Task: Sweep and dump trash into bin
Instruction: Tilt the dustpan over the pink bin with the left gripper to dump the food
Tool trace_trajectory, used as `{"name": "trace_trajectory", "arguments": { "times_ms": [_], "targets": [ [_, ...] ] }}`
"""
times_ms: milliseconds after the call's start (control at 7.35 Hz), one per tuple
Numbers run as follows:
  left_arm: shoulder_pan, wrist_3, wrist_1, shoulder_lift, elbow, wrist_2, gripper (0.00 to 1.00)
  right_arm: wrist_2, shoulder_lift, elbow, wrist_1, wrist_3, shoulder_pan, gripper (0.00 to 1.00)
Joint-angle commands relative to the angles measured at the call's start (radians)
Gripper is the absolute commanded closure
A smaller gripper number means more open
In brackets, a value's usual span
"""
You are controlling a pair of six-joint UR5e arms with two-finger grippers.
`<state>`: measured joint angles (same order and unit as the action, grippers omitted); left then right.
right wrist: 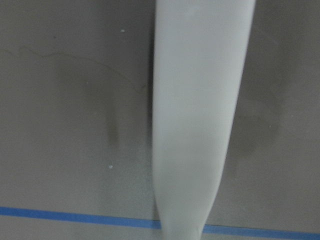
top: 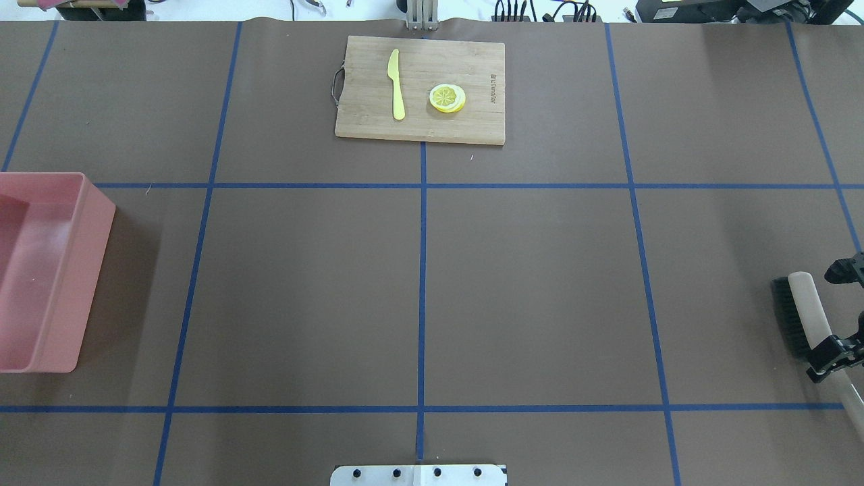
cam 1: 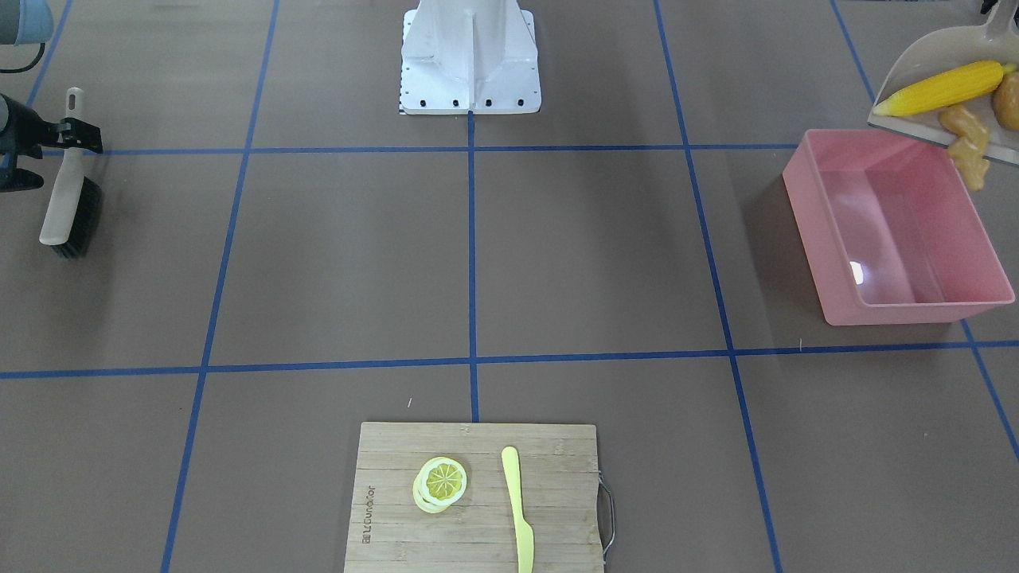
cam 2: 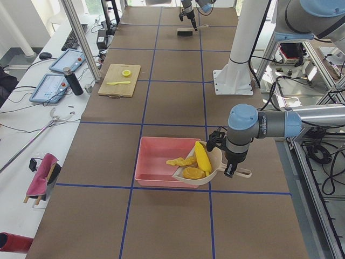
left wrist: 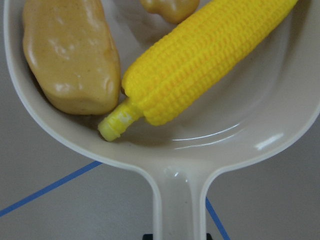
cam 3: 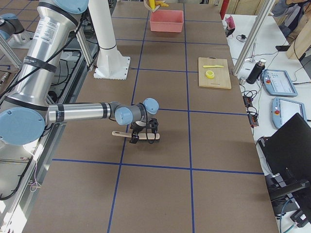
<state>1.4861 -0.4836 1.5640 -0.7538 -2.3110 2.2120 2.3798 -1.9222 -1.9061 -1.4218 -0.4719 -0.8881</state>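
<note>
— Largest first?
— Brown table (cam 1: 597,255) taped in blue squares. Toward the robot's left end, pink bin (cam 1: 907,313), mouth up, inside glossy. Across from the robot, wooden cutting board (cam 1: 398,493).
— Above the bin?
— Beige dustpan (cam 1: 931,56), raised and tipped lip-down over the rim nearer the robot. Carrying all the trash: corn cob (cam 1: 943,89), potato lump (cam 1: 1009,102), ginger root (cam 1: 967,143).
— Lying how?
— Corn cob lengthwise down the slope, pointed tip at the lip, stalk end toward the handle. Potato lump beside that stalk end, deepest in. Ginger root half past the lip, hanging over the bin's inside.
— Grippers?
— Behind the trash, left gripper (cam 2: 232,170) clamped on the dustpan's handle. Well apart at the other end, right gripper (cam 1: 80,137) wide open at the brush (cam 1: 68,207) handle.
— Smallest?
— On the board, lemon slice (cam 1: 440,483) beside yellow knife (cam 1: 517,509).
</note>
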Motion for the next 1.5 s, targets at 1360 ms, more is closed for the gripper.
{"name": "trace_trajectory", "arguments": {
  "times_ms": [1360],
  "targets": [
    [-0.214, -0.144, -0.288, -0.131, -0.051, -0.238, 1.0, -0.175, 0.167, 0.13, -0.016, 0.26, -0.551, 0.0]
  ]
}}
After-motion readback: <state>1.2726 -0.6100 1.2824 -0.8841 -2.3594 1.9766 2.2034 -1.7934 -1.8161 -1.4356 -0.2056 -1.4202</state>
